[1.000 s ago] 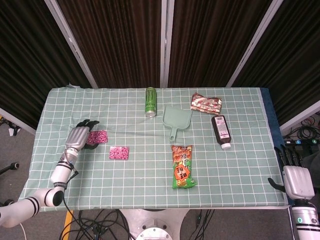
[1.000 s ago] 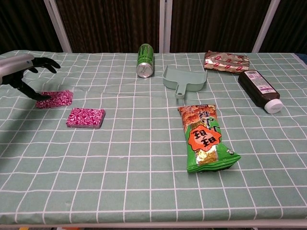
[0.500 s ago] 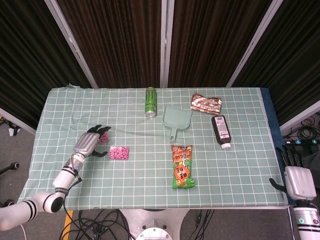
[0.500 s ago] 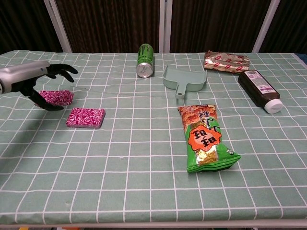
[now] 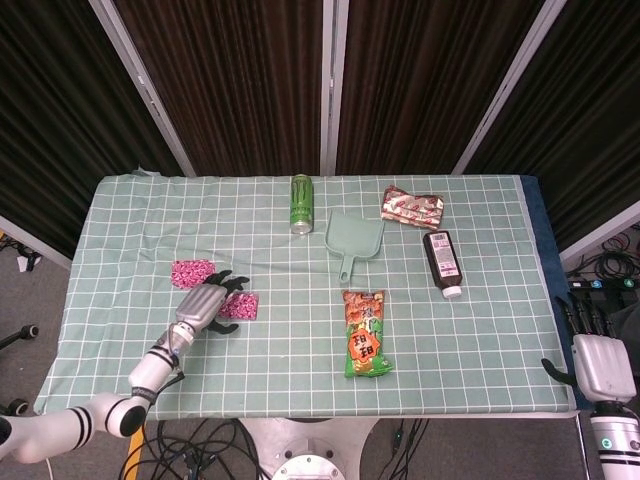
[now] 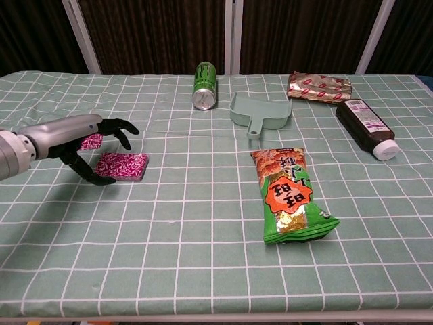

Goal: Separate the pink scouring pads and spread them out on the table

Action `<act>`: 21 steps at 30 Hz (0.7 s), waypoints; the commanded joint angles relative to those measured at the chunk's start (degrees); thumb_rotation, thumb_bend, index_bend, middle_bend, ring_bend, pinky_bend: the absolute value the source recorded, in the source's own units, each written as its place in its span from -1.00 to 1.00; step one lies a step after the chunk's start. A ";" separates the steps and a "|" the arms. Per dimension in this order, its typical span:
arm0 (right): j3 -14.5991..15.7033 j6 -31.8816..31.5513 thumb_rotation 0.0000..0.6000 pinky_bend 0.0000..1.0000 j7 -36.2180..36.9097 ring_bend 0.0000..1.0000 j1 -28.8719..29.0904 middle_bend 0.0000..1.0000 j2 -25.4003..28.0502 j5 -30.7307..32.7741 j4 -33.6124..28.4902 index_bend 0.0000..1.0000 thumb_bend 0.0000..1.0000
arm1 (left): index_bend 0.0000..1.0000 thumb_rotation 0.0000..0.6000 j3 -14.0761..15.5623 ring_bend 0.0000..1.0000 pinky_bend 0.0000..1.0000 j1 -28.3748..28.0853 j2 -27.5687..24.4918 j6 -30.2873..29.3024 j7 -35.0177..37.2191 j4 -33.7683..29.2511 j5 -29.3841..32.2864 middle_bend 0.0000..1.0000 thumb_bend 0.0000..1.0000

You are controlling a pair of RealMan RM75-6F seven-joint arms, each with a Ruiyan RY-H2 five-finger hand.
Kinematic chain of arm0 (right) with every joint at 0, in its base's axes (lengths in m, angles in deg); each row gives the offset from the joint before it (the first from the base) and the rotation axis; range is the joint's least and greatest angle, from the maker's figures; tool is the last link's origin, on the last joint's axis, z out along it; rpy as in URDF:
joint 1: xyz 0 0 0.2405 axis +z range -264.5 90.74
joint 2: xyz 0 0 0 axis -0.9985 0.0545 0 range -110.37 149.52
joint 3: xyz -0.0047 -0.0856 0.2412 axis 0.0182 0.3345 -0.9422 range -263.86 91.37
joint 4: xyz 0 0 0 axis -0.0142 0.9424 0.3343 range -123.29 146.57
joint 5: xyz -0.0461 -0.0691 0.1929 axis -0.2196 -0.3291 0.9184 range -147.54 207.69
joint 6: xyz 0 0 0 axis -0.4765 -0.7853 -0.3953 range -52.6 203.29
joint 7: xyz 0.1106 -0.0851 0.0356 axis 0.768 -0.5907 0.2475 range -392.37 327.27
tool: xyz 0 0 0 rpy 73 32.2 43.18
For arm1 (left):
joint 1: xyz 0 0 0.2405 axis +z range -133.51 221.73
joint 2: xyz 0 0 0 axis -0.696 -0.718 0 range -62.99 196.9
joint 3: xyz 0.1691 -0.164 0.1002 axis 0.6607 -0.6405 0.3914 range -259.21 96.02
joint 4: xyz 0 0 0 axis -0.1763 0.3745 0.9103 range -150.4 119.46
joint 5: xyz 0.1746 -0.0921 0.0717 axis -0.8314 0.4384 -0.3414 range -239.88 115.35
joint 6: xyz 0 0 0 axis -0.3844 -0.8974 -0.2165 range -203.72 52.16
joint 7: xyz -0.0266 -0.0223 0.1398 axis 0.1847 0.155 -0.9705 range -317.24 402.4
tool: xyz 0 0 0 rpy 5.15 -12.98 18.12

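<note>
— Left hand (image 5: 207,308) sits in the lower left of the head view, fingers spread apart over the nearer pink scouring pad (image 6: 122,166), nothing gripped. In the chest view the dark fingers (image 6: 120,126) arch above that pad and the thumb reaches down at its near left edge.

— Is it touching the pad?

— Can't tell from either view; it's right over it. The second pink pad (image 5: 192,272) lies flat just up and left of the hand in the head view, apart from the first one.

— And the right hand?

— Right hand (image 5: 597,362) is at the lower right edge of the head view, off the green checked tablecloth (image 5: 300,370), fingers upright and apart, holding nothing.

— What else is on the table?

— Upper centre: a green drink can (image 5: 302,203) on its side, a pale green dustpan (image 5: 353,239) just right of it. A red and silver snack packet (image 5: 411,207) sits upper right, a dark bottle with a white cap (image 5: 442,263) lying below it. A green and orange snack bag (image 5: 365,333) lies flat near the centre, below the dustpan's handle.
</note>
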 commanded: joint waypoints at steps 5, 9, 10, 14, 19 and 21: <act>0.03 0.15 1.00 -1.00 0.98 -1.00 0.04 -1.00 -0.43 -0.22 1.08 -1.00 -0.80 | -0.70 1.00 -0.32 -0.95 -0.79 -0.18 0.90 0.16 0.03 1.39 0.71 -0.49 -0.59; 0.01 0.21 1.00 -1.00 1.16 -1.00 0.05 -1.00 -0.52 -0.19 1.16 -1.00 -0.80 | -0.66 1.00 -0.77 -0.91 -0.80 -0.08 1.48 -0.62 -0.44 1.78 1.20 -0.44 -0.59; 0.02 0.17 1.00 -1.00 1.26 -1.00 0.01 -1.00 -0.54 -0.20 1.24 -1.00 -0.80 | -0.65 1.00 -0.73 -0.91 -0.79 -0.09 1.55 -0.64 -0.69 1.84 1.26 -0.43 -0.59; 0.04 0.11 1.00 -1.00 1.50 -1.00 -0.07 -1.00 -0.36 -0.25 1.17 -1.00 -0.79 | -0.65 1.00 -0.68 -0.89 -0.80 -0.26 1.84 -0.07 -1.05 2.11 1.74 -0.42 -0.59; 0.04 0.39 1.00 -1.00 2.26 -1.00 -0.10 -1.00 -0.22 -0.09 1.32 -1.00 -0.80 | -0.65 1.00 -0.70 -0.89 -0.79 -0.57 2.33 0.38 -1.72 2.64 2.17 -0.41 -0.58; 0.06 0.51 1.00 -1.00 2.20 -1.00 -0.08 -1.00 -0.24 -0.03 1.49 -1.00 -0.80 | -0.65 1.00 -0.88 -0.89 -0.79 -0.67 2.46 0.37 -1.76 2.79 2.29 -0.40 -0.58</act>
